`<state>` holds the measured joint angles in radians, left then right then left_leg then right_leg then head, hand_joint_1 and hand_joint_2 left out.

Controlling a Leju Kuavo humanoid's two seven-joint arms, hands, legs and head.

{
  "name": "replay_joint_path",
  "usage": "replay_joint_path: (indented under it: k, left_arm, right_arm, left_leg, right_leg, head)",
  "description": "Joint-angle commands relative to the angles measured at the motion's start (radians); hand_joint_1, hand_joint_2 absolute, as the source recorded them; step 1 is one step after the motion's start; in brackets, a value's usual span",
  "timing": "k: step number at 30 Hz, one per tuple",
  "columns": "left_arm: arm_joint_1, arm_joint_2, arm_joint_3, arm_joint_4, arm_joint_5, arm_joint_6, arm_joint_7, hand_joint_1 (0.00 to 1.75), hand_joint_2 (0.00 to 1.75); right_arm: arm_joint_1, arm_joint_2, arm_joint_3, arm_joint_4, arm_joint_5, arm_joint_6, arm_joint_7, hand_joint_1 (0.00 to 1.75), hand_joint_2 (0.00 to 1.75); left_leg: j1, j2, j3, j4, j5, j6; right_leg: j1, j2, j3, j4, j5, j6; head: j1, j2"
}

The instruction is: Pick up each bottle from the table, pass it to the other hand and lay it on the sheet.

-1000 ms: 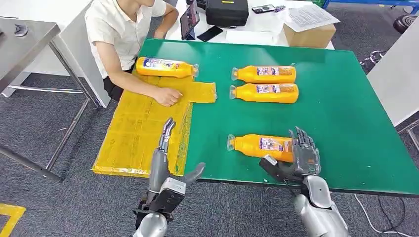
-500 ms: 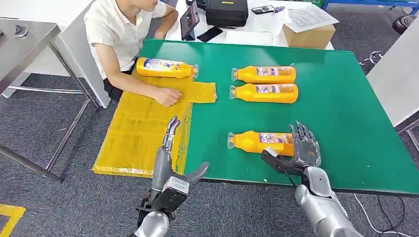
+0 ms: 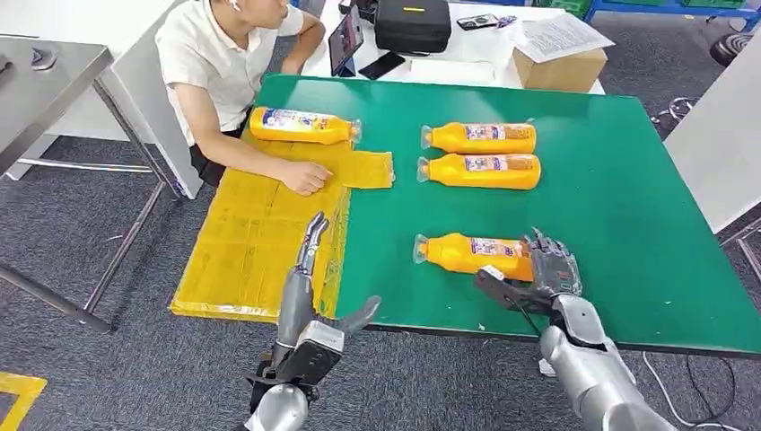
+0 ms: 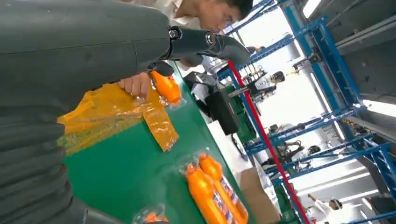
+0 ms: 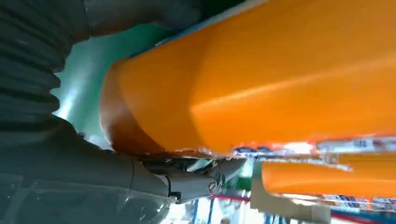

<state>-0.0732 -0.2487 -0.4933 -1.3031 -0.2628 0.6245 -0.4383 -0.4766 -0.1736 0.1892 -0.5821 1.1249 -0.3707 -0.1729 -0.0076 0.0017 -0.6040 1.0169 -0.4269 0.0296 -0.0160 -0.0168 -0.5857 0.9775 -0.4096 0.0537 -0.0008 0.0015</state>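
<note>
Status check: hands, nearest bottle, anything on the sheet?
Right robot hand wrapped around base of nearest bottle, bottle lying on green table. Left robot hand open, empty, above yellow sheet. Person's hand resting on sheet.

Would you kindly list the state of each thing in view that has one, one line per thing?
Nearest bottle: lying on the green table, base in the right hand's grasp.
Two far bottles: lying side by side, untouched.
Bottle on the sheet: lying down, delivered.
Yellow sheet: spread flat, overhanging the table edge, pressed by a person's hand.
Right hand: wrapped around the nearest bottle's base.
Left hand: holding nothing, fingers extended.
</note>
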Motion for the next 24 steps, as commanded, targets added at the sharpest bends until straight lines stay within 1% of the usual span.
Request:
replay_joint_path:
  k: [1,2,3,4,5,6,8,11,14,15,17,18,20,24]
  left_arm:
    - [-0.03,0.036,-0.037,0.04,0.021,-0.017,0.0,0.0,1.75]
    - [-0.031,0.036,-0.038,0.042,0.022,-0.017,-0.001,0.0,1.75]
    - [-0.032,0.036,-0.039,0.043,0.023,-0.017,-0.002,0.0,1.75]
    - [-0.032,0.035,-0.04,0.042,0.025,-0.018,-0.004,0.0,1.75]
    - [-0.032,0.035,-0.04,0.042,0.025,-0.018,-0.004,0.0,1.75]
    - [-0.032,0.036,-0.041,0.041,0.026,-0.021,-0.004,0.0,1.75]
    - [-0.033,0.035,-0.042,0.04,0.029,-0.022,-0.006,0.0,1.75]
    - [-0.03,0.034,-0.04,0.035,0.031,-0.022,-0.006,0.0,1.75]
    - [-0.022,0.028,-0.029,0.031,0.082,-0.049,-0.003,0.0,1.75]
    - [-0.015,0.022,-0.013,0.034,0.22,-0.15,0.053,0.0,1.75]
    - [-0.019,0.023,0.015,0.087,0.432,-0.262,0.166,0.0,1.75]
    - [-0.034,0.037,0.016,0.144,0.531,-0.299,0.196,0.0,1.75]
    - [-0.045,0.047,0.01,0.185,0.562,-0.31,0.165,0.0,1.75]
    - [-0.048,0.045,0.008,0.184,0.562,-0.31,0.165,0.0,1.75]
  right_arm:
    - [0.065,-0.006,-0.033,0.057,-0.202,0.178,-0.147,1.75,1.75]
    - [0.07,-0.008,-0.027,0.05,-0.202,0.17,-0.153,1.75,1.75]
    - [0.075,-0.006,-0.026,0.042,-0.21,0.158,-0.16,1.62,1.75]
    - [0.079,-0.001,-0.03,0.035,-0.238,0.164,-0.171,1.55,1.75]
    - [0.079,-0.001,-0.03,0.035,-0.238,0.164,-0.171,1.71,1.75]
    - [0.088,-0.002,-0.027,0.018,-0.258,0.171,-0.181,1.75,1.75]
    - [0.096,0.0,-0.033,-0.001,-0.295,0.185,-0.197,1.75,1.75]
    - [0.112,0.003,-0.038,-0.038,-0.335,0.181,-0.215,1.75,1.75]
    - [0.139,0.035,-0.078,-0.108,-0.456,0.215,-0.276,1.75,1.75]
    - [0.16,0.057,-0.092,-0.162,-0.505,0.206,-0.298,1.75,1.75]
    - [0.188,0.089,-0.098,-0.247,-0.579,0.226,-0.313,1.75,1.75]
    - [0.201,0.104,-0.087,-0.292,-0.612,0.233,-0.317,1.75,1.75]
    - [0.206,0.109,-0.069,-0.315,-0.621,0.228,-0.301,1.75,1.75]
    - [0.208,0.101,-0.071,-0.313,-0.622,0.228,-0.301,1.75,1.75]
  left_leg:
    - [0.002,-0.003,0.003,-0.002,0.0,-0.002]
    - [0.002,-0.003,0.003,-0.001,0.0,-0.002]
    - [0.002,-0.004,0.004,-0.003,0.001,-0.002]
    - [0.002,-0.003,0.005,-0.002,0.0,-0.002]
    - [0.002,-0.002,0.004,-0.002,0.0,-0.002]
    - [0.003,-0.002,0.005,-0.003,0.0,-0.003]
    - [0.002,-0.002,0.005,-0.001,-0.001,-0.002]
    - [0.003,-0.002,0.005,-0.003,0.0,-0.004]
    - [0.003,-0.001,0.006,-0.002,-0.001,-0.003]
    - [0.003,0.0,0.006,-0.002,-0.001,-0.003]
    - [0.003,0.002,0.006,-0.002,-0.002,-0.003]
    - [0.003,0.002,0.006,-0.002,-0.002,-0.003]
    - [0.003,0.004,0.007,-0.003,-0.001,-0.004]
    - [0.002,0.002,0.001,-0.001,-0.001,-0.002]
  right_leg:
    - [0.001,-0.002,0.007,-0.003,0.0,-0.002]
    - [0.002,-0.002,0.007,-0.002,-0.001,-0.002]
    - [0.002,-0.003,0.008,-0.003,0.0,-0.003]
    - [0.002,-0.002,0.009,-0.003,0.0,-0.002]
    - [0.002,-0.002,0.009,-0.003,0.0,-0.002]
    - [0.003,-0.001,0.009,-0.004,0.0,-0.003]
    - [0.002,0.0,0.009,-0.002,0.0,-0.002]
    - [0.003,0.001,0.008,-0.003,0.0,-0.003]
    - [0.003,0.002,0.009,-0.003,0.0,-0.002]
    - [0.003,0.003,0.009,-0.002,0.0,-0.002]
    - [0.003,0.005,0.008,-0.002,0.0,-0.002]
    - [0.003,0.005,0.008,-0.002,0.0,-0.002]
    - [0.003,0.007,0.008,-0.003,0.001,-0.003]
    - [0.002,0.004,0.004,0.0,0.0,-0.002]
  head:
    - [0.0,0.0]
    - [0.001,0.0]
    - [0.0,0.0]
    - [0.0,0.0]
    - [0.0,0.0]
    - [0.0,0.0]
    - [0.0,0.0]
    - [0.0,0.0]
    - [0.0,0.0]
    - [0.0,0.0]
    - [0.0,0.0]
    - [0.0,0.0]
    - [0.0,0.0]
    - [-0.001,0.0]
